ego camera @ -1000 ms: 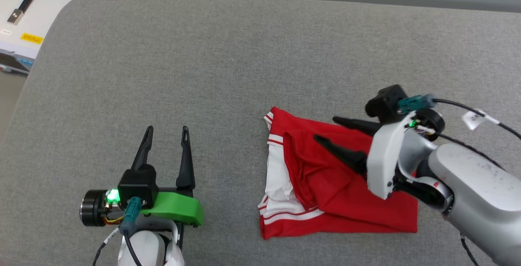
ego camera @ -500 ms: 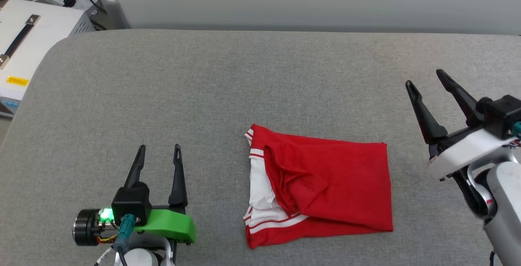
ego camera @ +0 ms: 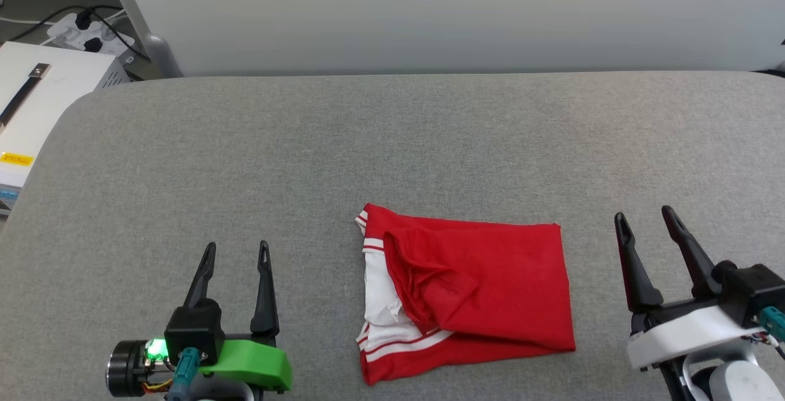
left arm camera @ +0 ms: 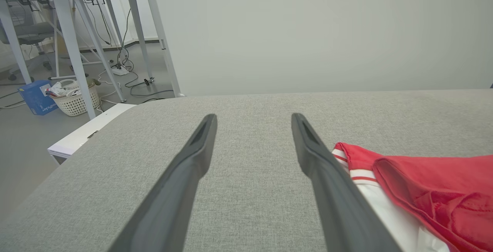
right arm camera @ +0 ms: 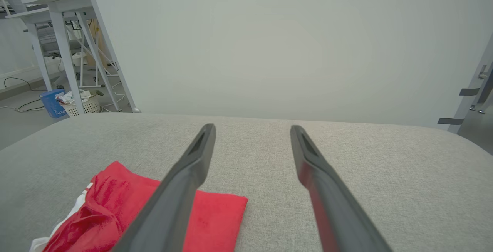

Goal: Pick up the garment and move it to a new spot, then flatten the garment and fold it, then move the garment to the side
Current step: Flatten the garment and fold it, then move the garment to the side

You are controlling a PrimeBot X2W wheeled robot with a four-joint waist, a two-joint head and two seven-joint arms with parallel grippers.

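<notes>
Head and wrist views of the folding station. A red jersey-style T-shirt with white short sleeves and red-white striped trim (ego camera: 490, 284) lies folded into a rough rectangle on the grey fabric-covered worktop (ego camera: 392, 143). It lies close to the near edge, a little right of that edge's midpoint. We see the red panel uppermost, creased along its left half. A white sleeve and its striped trim show along the garment's left side.

The left gripper (ego camera: 237, 244) is near the near edge, left of the garment and apart from it. Its two long dark fingers (ego camera: 265, 284) are spread wide and empty. In the left wrist view (left arm camera: 254, 117) we see bare grey cloth between the fingers, with the garment (left arm camera: 435, 182) just beside the right-hand one.

The right gripper (ego camera: 643, 213) is toward the near right corner, clear of the garment's right edge, also spread wide and holding nothing. In the right wrist view (right arm camera: 252, 127) the garment (right arm camera: 215, 217) lies low and to the left.

Beyond the far left corner we note a white case with a black handle (ego camera: 49, 94) and a white power strip (ego camera: 86, 30). A pale wall panel (ego camera: 429, 15) stands behind the far edge.
</notes>
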